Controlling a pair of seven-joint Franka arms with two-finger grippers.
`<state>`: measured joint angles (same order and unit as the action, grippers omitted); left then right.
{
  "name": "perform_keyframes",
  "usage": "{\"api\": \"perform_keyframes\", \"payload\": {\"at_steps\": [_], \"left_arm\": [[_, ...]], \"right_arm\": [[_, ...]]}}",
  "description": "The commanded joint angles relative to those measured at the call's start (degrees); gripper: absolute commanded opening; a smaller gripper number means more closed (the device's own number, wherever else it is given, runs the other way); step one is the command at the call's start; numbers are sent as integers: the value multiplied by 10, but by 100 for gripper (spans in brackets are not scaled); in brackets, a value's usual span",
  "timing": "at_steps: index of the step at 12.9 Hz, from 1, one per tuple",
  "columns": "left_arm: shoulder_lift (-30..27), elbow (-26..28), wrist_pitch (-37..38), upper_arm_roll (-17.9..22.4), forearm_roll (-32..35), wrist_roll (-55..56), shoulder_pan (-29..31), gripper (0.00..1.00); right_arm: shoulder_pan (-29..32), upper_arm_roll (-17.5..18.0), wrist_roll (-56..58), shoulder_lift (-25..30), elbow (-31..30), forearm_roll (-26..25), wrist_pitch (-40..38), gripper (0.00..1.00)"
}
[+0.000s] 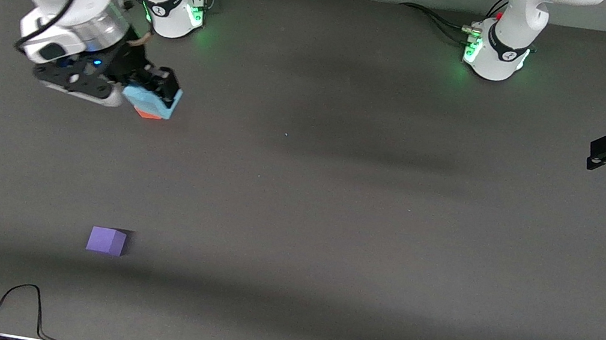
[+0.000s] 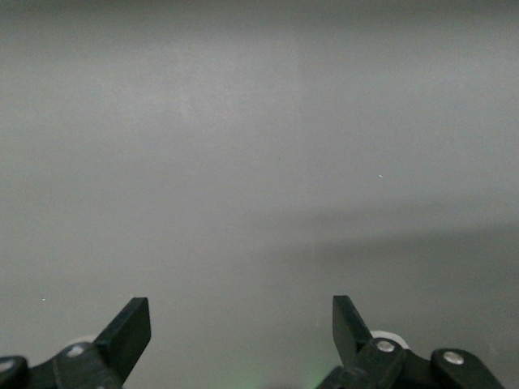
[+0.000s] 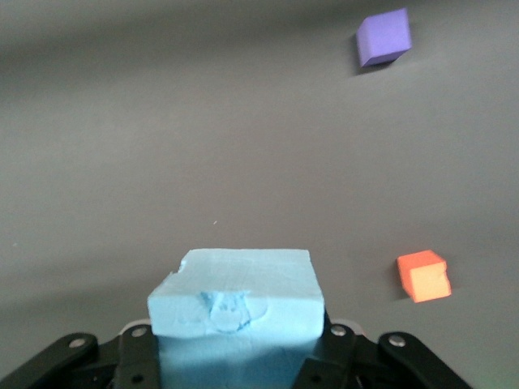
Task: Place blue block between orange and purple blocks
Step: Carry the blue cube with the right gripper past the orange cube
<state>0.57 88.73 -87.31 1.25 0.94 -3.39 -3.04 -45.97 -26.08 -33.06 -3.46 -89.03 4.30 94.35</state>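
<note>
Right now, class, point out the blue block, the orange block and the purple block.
blue block (image 3: 235,304), right wrist view, its top face.
orange block (image 3: 423,276), right wrist view, the middle of the cube.
purple block (image 1: 107,240), front view, its front face.

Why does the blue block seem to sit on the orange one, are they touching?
Apart. The right wrist view shows bare table between the blue block, held in the right hand, and the orange block.
</note>
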Motion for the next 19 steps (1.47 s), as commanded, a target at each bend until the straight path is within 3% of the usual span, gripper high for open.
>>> {"api": "perform_keyframes", "payload": {"at_steps": [1,3,6,7,10,13,17,19], "left_arm": [[-7,5,-1,4,6,-7,-7,100],[-7,4,-2,4,6,-7,-7,100],[-7,4,-1,4,6,-7,-7,100],[-7,4,-1,4,6,-7,-7,100],[-7,4,-1,4,6,-8,-7,100],[-7,4,-1,4,6,-7,-7,100],[-7,4,-1,4,6,-7,-7,100],[-7,4,-2,4,5,-7,-5,100]], "right_arm": [[-2,-24,47,-15,21,1,-8,11],[61,-3,90,-15,18,1,-11,11],[271,164,163,-5,-1,1,-12,11],[326,198,182,-2,-15,1,-8,11],[418,233,245,-1,-48,2,5,11],[423,233,250,20,-149,3,55,10],[418,235,251,44,-379,12,307,10],[418,236,251,13,-416,12,370,10]]}}
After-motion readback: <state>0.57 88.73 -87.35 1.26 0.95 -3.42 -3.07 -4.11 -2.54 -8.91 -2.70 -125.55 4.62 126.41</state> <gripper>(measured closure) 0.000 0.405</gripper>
